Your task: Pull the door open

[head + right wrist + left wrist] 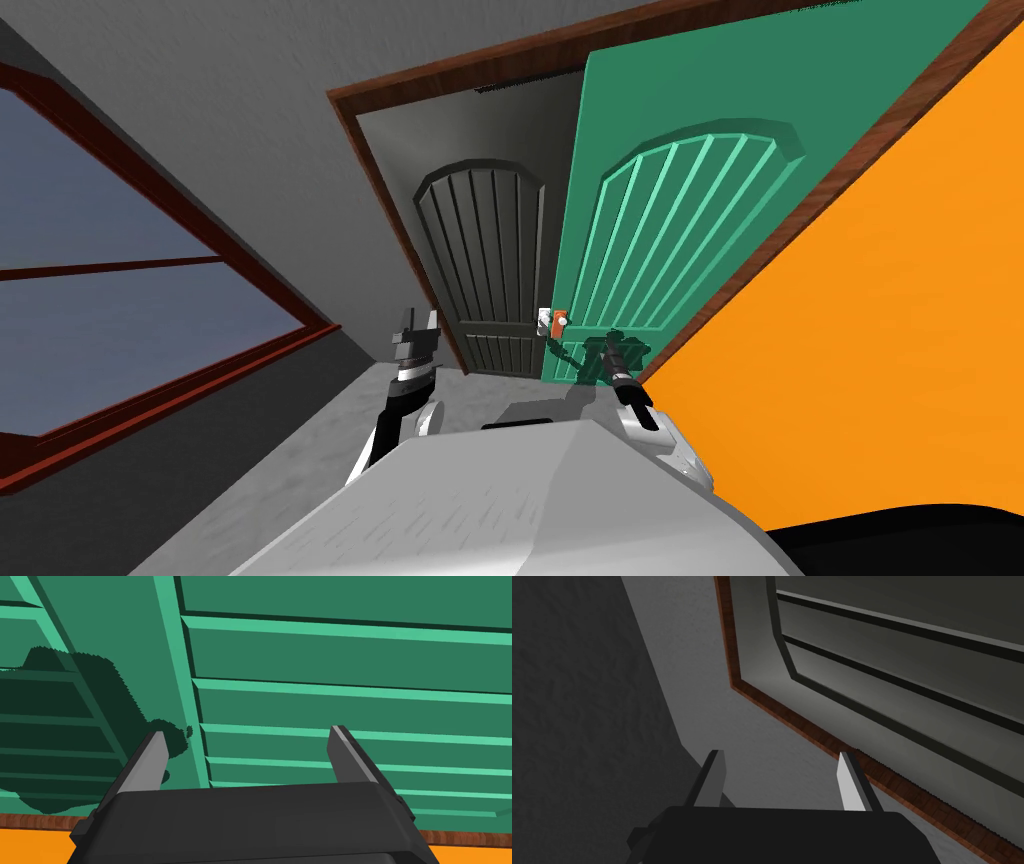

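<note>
At the doorway, my right tool [248,732] hangs close against the green door [325,661], fingers spread wide and gripping nothing. My left tool [781,753], equally open and empty, points at the wooden frame [792,718]. Beyond, the door's orange handle plate [558,322] sits at its free edge, ungrasped. The leaf looks still shut in the frame; opening it appears to remain.

This looks like a room in a house. A panelled green door [690,200] and a dark grey door [485,270] share a brown wooden frame [385,200]. A window [100,300] with a dark red frame sits in the grey wall [250,100]. There is also an orange wall [880,330] and a plain grey floor [330,430].
</note>
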Robot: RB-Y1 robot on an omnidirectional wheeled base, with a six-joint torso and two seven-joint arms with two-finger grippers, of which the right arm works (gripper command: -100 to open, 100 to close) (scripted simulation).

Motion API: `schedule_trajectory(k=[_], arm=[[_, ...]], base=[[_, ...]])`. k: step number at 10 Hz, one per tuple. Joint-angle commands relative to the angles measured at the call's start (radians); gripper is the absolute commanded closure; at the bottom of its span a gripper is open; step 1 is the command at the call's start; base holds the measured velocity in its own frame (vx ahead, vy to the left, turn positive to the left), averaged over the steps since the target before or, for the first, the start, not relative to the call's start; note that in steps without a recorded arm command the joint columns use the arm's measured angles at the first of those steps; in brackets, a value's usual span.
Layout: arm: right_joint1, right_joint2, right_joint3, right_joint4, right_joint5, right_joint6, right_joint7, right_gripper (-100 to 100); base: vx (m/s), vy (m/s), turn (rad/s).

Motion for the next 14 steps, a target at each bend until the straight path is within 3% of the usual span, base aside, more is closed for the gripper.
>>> schedule_trajectory(k=[1, 6, 7, 8, 13, 14], arm=[[-0.007, 0.002, 0.003, -0.006, 0.0, 0.008, 0.001, -100], [-0.065, 0.028, 0.063, -0.023, 0.007, -0.004, 0.004, -100], [-0.061, 0.023, 0.052, -0.016, 0.006, 0.001, 0.005, -100], [-0.061, 0.023, 0.052, -0.016, 0.006, 0.001, 0.005, 100], [-0.061, 0.023, 0.052, -0.016, 0.006, 0.001, 0.005, 100], [-0.042, 0.014, 0.038, -0.009, 0.004, 0.002, 0.003, 100]], base=[[0.166, -0.019, 0.071], [0.215, 0.06, 0.129], [0.124, 0.053, 0.043], [-0.016, -0.009, -0.042], [-0.024, -0.006, 0.009], [-0.122, -0.045, -0.094]])
